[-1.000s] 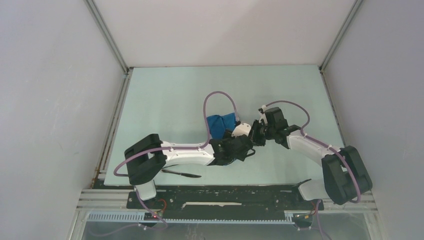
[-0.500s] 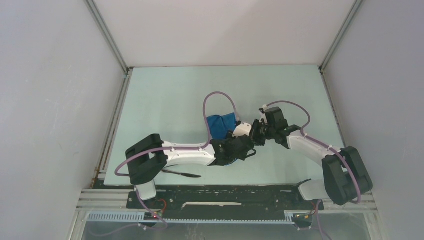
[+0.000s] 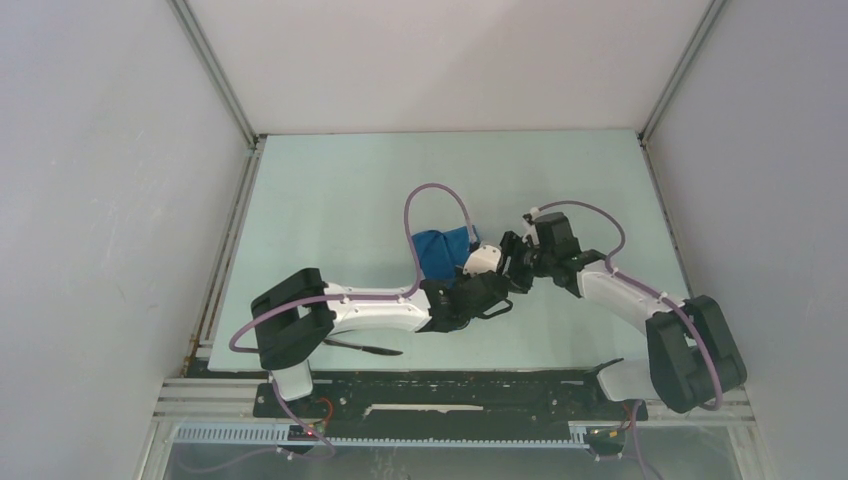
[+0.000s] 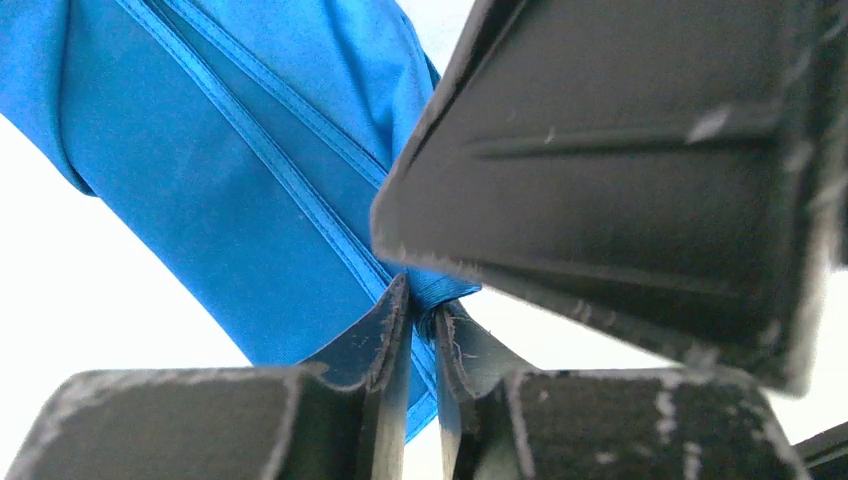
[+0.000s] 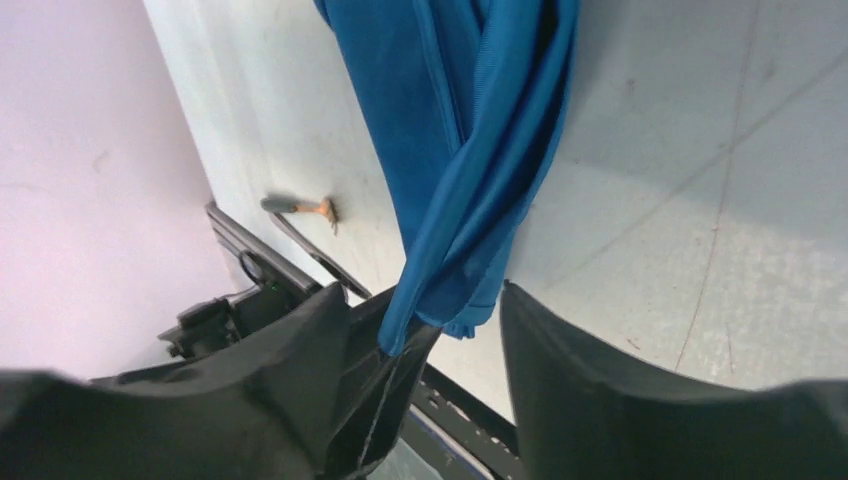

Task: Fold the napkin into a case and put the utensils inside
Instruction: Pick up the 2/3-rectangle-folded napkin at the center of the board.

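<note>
The bright blue napkin lies bunched at mid-table, and one twisted end is lifted toward the grippers. My left gripper is shut on a hemmed corner of the napkin; in the top view it sits just right of the cloth. My right gripper is open, its fingers standing either side of the pinched end without clamping it. It faces the left gripper closely. A slim dark utensil lies by the near edge, partly under the left arm. No folded case shows.
The right gripper's finger fills the upper right of the left wrist view. A small blurred grey-and-orange thing lies on the table near the black front rail. White walls enclose the table on three sides.
My left gripper has closed onto the napkin's corner. My right gripper, shut before, has opened and let the cloth go, shifting slightly.
</note>
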You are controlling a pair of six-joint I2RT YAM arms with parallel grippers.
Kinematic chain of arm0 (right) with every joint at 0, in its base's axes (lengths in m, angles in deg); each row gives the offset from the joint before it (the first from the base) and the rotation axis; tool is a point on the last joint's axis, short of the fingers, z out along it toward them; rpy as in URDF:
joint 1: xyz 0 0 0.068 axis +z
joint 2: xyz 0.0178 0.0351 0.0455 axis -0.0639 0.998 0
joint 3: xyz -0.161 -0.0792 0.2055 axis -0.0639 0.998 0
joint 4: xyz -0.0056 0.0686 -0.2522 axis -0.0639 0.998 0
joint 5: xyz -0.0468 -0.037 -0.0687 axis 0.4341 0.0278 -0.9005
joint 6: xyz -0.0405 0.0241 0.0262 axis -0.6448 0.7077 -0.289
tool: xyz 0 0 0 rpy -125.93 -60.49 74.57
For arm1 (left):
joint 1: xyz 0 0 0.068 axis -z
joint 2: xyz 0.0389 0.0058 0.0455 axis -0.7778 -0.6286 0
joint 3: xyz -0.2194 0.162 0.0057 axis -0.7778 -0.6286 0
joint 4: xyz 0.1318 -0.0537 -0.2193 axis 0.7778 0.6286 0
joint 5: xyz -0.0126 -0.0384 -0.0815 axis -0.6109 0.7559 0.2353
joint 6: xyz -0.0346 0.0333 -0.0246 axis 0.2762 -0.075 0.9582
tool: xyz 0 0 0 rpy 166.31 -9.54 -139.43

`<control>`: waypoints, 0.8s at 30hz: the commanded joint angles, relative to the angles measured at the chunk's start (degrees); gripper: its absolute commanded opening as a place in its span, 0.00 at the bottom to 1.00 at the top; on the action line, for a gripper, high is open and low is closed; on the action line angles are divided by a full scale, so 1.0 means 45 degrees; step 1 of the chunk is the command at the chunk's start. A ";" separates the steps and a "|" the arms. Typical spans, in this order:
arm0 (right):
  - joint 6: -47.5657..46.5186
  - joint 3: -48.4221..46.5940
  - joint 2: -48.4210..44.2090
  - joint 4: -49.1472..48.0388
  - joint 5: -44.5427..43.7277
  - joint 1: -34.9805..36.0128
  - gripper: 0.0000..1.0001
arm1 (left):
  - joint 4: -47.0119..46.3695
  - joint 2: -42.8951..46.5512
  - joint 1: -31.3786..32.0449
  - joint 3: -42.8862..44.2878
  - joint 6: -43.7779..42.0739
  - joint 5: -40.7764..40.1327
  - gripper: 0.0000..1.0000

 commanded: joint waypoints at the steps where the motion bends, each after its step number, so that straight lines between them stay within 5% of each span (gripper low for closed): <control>1: -0.0414 -0.0029 -0.0845 -0.0017 0.0423 -0.1050 0.75 | -0.0132 0.0224 -0.0004 0.0035 0.0206 -0.0606 0.17; 10: -0.0403 -0.0546 0.2516 -0.2406 0.2690 -0.2386 0.93 | -0.0172 0.0940 -0.0008 -0.0511 0.0240 -0.0912 0.13; 24: 0.3383 -0.0886 0.6835 -0.8605 0.3952 -0.2244 0.71 | -0.0265 0.1499 -0.0023 -0.0816 0.0117 -0.0885 0.10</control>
